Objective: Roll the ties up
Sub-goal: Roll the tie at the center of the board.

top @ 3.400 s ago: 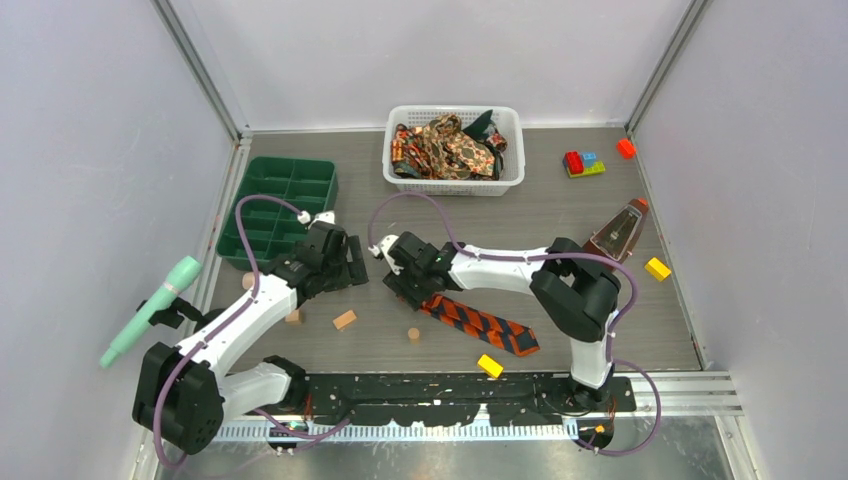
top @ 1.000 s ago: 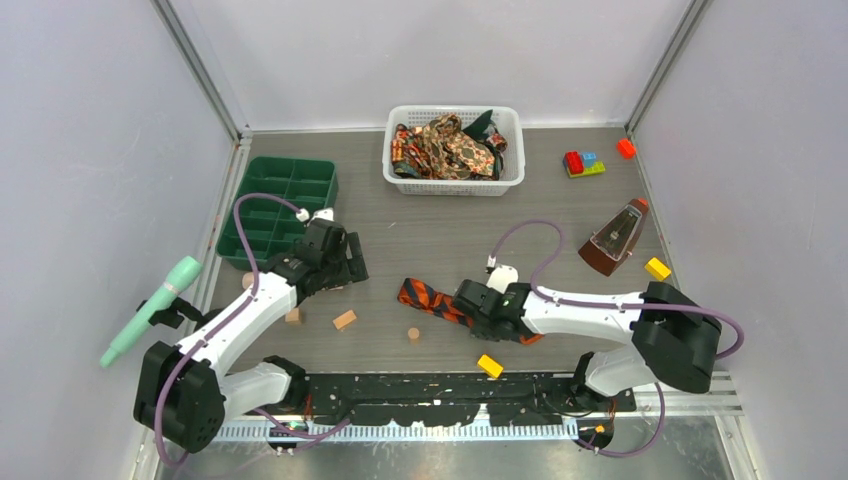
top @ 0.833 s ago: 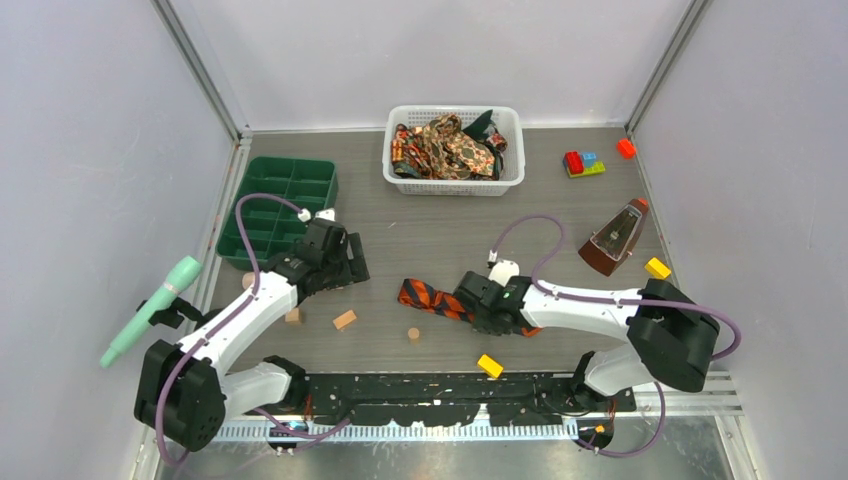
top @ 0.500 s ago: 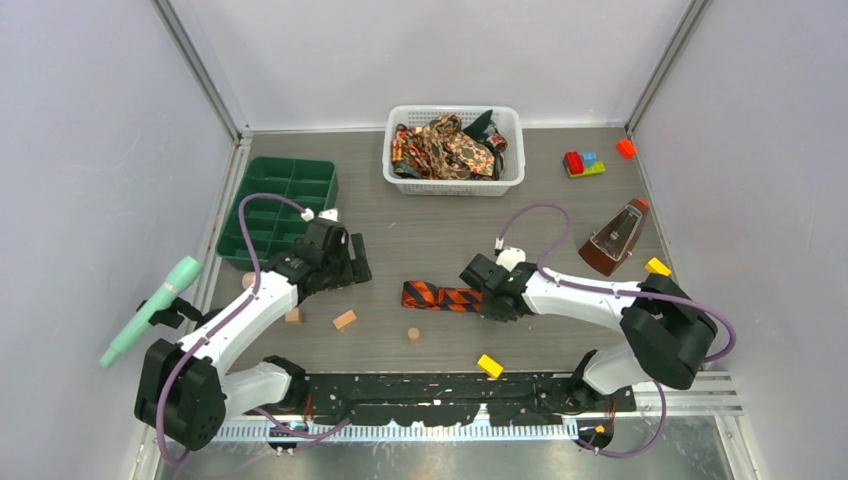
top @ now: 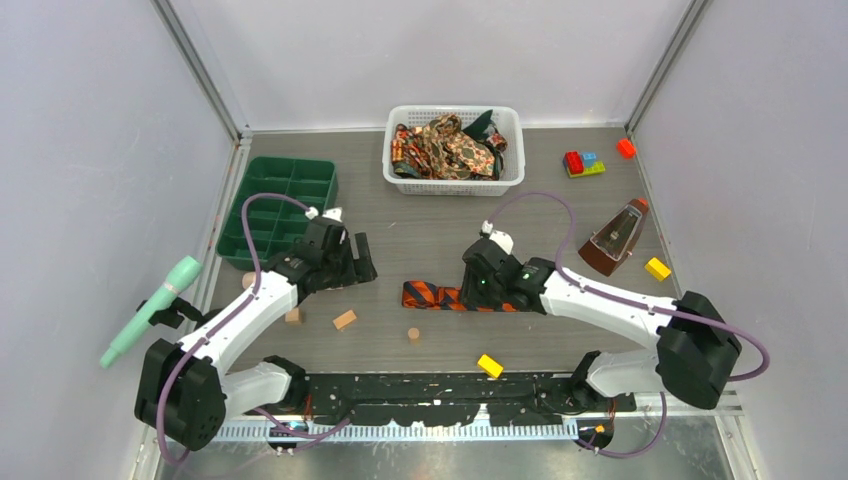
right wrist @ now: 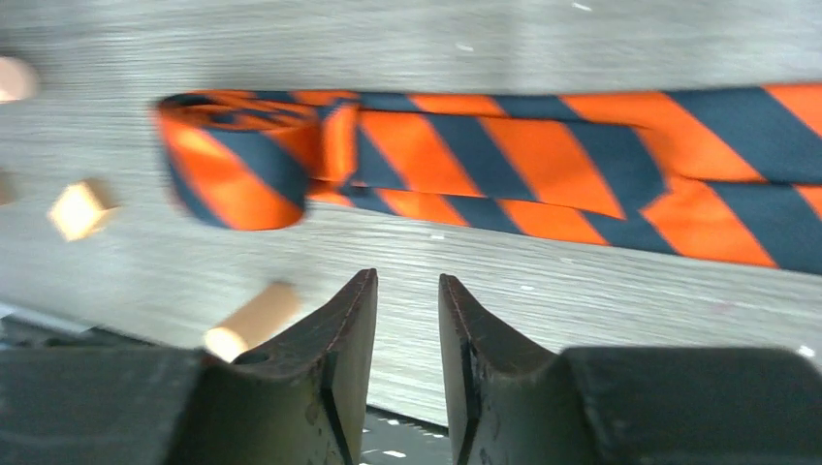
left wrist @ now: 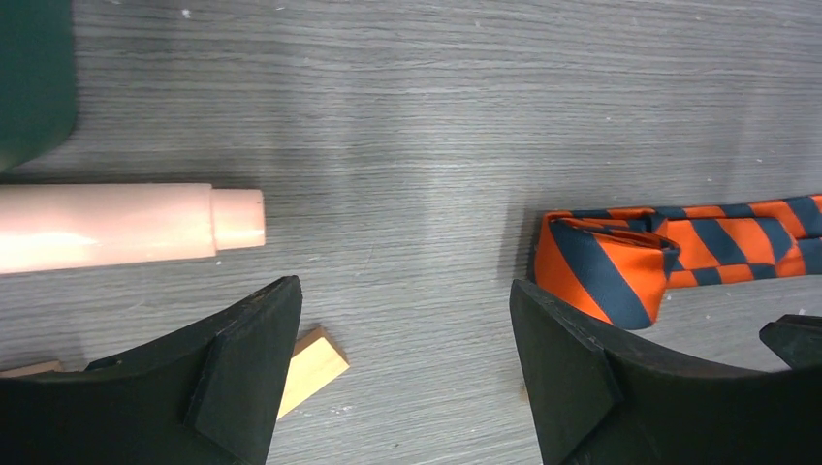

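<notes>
An orange-and-dark striped tie (top: 432, 296) lies flat across the table's middle, doubled over, with a folded end on the left (right wrist: 237, 184). My right gripper (top: 478, 290) hovers over the tie's right part. In the right wrist view the right gripper (right wrist: 407, 291) shows a narrow gap between its jaws with nothing in it, and the tie lies just beyond the tips. My left gripper (top: 357, 262) is wide open and empty, left of the tie's folded end (left wrist: 601, 266). More ties, paisley and dark green (top: 452, 145), are piled in the white basket (top: 510, 178).
A green compartment tray (top: 278, 205) sits at the back left. A wooden block (top: 344, 319), a small cylinder (top: 413, 334) and a yellow brick (top: 489, 365) lie near the front. A metronome (top: 615, 238) and toy bricks (top: 583, 163) are on the right, and a mint tool (top: 150, 310) hangs on the left.
My right gripper carried the tie's end rightward, laying the tie straight and doubled over, then parted its jaws and let go. The left arm barely moved.
</notes>
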You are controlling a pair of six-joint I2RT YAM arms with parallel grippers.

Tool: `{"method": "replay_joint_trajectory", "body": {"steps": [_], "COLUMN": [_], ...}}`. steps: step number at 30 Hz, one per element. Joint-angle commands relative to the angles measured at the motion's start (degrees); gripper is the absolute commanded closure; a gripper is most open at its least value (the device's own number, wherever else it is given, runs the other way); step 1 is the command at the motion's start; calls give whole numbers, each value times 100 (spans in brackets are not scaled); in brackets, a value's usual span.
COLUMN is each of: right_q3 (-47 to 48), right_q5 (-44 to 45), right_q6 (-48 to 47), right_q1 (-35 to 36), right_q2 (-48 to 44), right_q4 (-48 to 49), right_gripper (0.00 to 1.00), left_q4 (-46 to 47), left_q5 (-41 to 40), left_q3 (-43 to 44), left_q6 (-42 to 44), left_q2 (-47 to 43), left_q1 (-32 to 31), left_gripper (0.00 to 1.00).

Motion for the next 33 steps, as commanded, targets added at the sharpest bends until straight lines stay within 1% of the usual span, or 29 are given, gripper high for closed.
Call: {"method": "replay_joint_trajectory", "body": {"steps": [1, 4, 7, 14, 21, 25, 33], "right_q3": [318, 394, 460, 642, 778, 769, 719], "right_q5": [-604, -771, -805, -797, -765, -783, -706], "right_q6": [8, 129, 276, 408, 440, 453, 449], "right_q1": [25, 25, 25, 25, -7, -10, -11], "right_q2": [-171, 78, 405, 913, 1329, 1486, 1679], "right_q4": [965, 1395, 1629, 1978, 1993, 1991, 1955], "right_gripper": [62, 61, 64, 69, 82, 87, 91], "left_q4": [502, 997, 1320, 1655, 1894, 1978, 2185], "left_q5": [608, 1361, 1689, 1907, 2049, 2128, 2220], "left_q3": [147, -36, -221, -442, -543, -557, -661], "left_q6": [-45, -50, -115, -243, -334, -344, -388], "left_q2": [-131, -130, -134, -4, 181, 253, 474], "left_q1": [48, 43, 43, 36, 34, 34, 8], "left_gripper": [19, 19, 20, 20, 21, 21, 22]}}
